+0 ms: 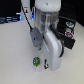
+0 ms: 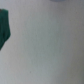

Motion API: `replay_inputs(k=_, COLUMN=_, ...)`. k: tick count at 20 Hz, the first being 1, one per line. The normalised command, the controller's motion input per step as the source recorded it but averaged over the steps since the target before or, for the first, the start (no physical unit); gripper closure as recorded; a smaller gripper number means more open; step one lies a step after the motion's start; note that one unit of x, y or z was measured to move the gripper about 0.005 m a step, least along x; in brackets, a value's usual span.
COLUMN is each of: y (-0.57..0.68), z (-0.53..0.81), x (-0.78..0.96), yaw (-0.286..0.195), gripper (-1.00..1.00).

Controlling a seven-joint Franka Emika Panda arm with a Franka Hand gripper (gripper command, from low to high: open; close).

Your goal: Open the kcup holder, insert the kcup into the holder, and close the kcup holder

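**On the white table: a big arm and a tiny green pod**

On the white table (image 1: 12, 47) stands a big white robot arm (image 1: 47, 35). It fills the middle of the exterior view and leans down toward the table. Its lower end is near the table, just beside a tiny green kcup (image 1: 36, 62). The kcup sits on the table, toward the exterior view's left of the arm's lower end. I cannot tell if they touch.

Behind the arm, toward the exterior view's right, is the black kcup holder (image 1: 67, 31). The arm hides part of it. It looks like a dark box with a pale part on its front. It is too blurry to tell if its drawers are pulled out or pushed in. The kcup is well apart from the holder, on the near side of the arm.

The gripper's fingertips are small and dark in the exterior view. I cannot tell if its fingers are apart or together.

The wrist view shows much less. It is mostly pale grey table (image 2: 50, 45). At one edge there is a blurry dark green shape (image 2: 4, 27). It may be the kcup, but I cannot tell. No fingers show in this view, and the holder does not show either.
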Motion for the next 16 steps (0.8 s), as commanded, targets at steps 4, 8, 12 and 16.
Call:
replay_inputs(k=4, y=-0.33, z=-0.1, x=0.08, yaw=-0.062, gripper=-1.0)
replay_inputs(k=8, y=-0.29, z=-0.09, x=-0.07, yaw=-0.001, gripper=-1.0)
replay_inputs(k=12, y=-0.3, z=-0.13, x=-0.04, yaw=0.0, gripper=-1.0)
replay_inputs(k=16, y=-0.23, z=-0.17, x=0.0, yaw=0.0, gripper=-1.0)
